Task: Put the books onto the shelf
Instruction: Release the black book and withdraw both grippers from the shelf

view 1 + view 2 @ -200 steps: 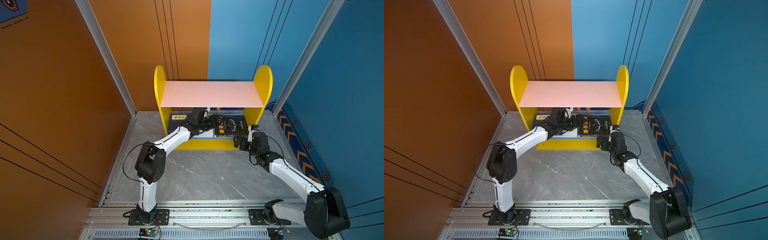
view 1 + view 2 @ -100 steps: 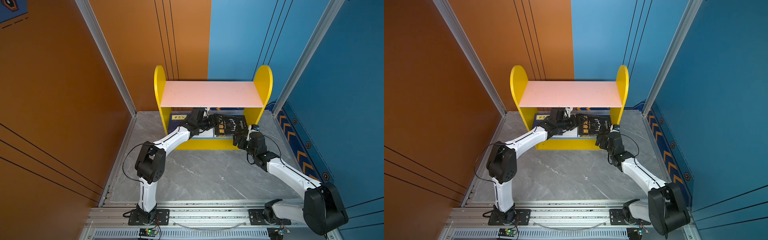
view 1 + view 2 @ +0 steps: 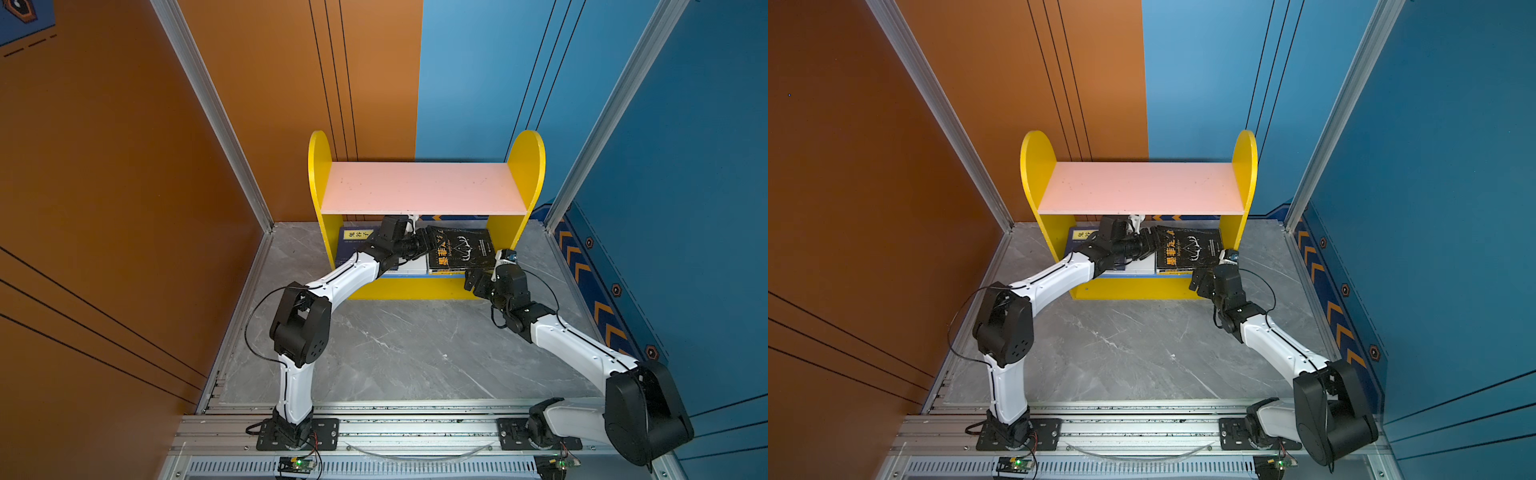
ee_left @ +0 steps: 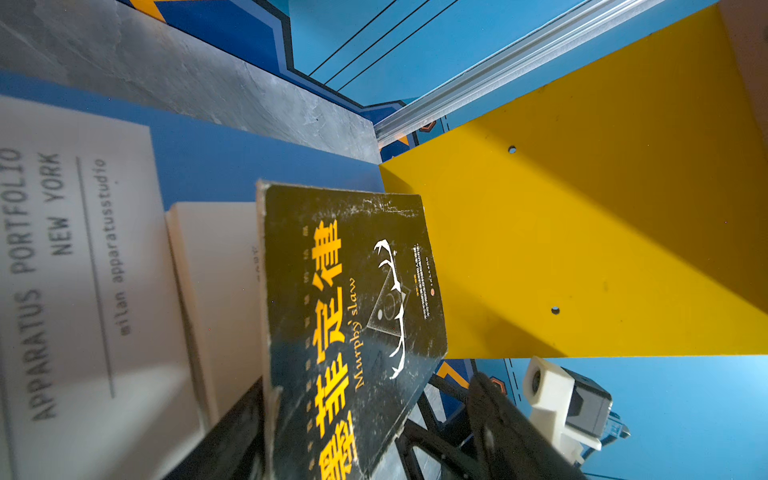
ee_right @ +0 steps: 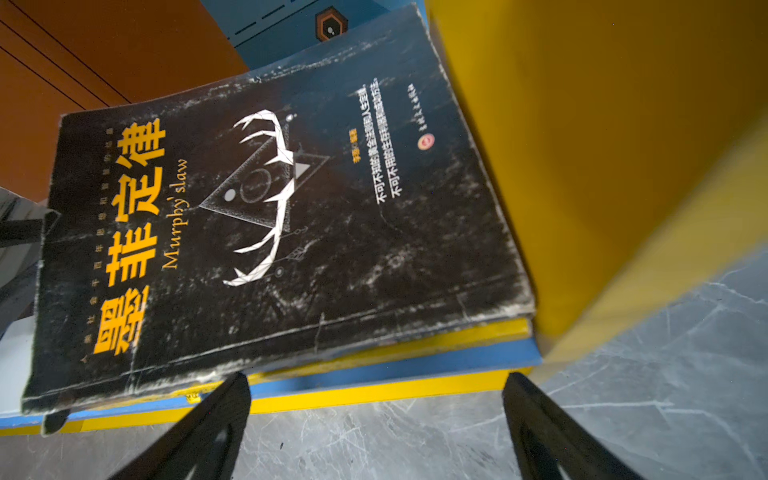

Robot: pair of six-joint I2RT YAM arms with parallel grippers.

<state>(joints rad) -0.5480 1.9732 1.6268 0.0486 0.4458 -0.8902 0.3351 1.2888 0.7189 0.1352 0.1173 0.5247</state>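
Observation:
The shelf has a pink upper board and a blue lower board. On the lower board the black book with yellow characters lies tilted on a yellow book, its left edge raised. My left gripper reaches under the pink board. It is open, the black book's raised edge leans on one finger, and the other finger is clear of it. A white book and a navy book lie further left. My right gripper is open and empty before the shelf's yellow base strip.
The shelf's yellow side panel stands close beside the black book. Orange and blue walls enclose the grey marble floor. An aluminium rail at the front carries both arm bases.
My right arm has edged slightly left along the shelf's front. The left arm has not visibly moved, but the black book has shifted slightly back.

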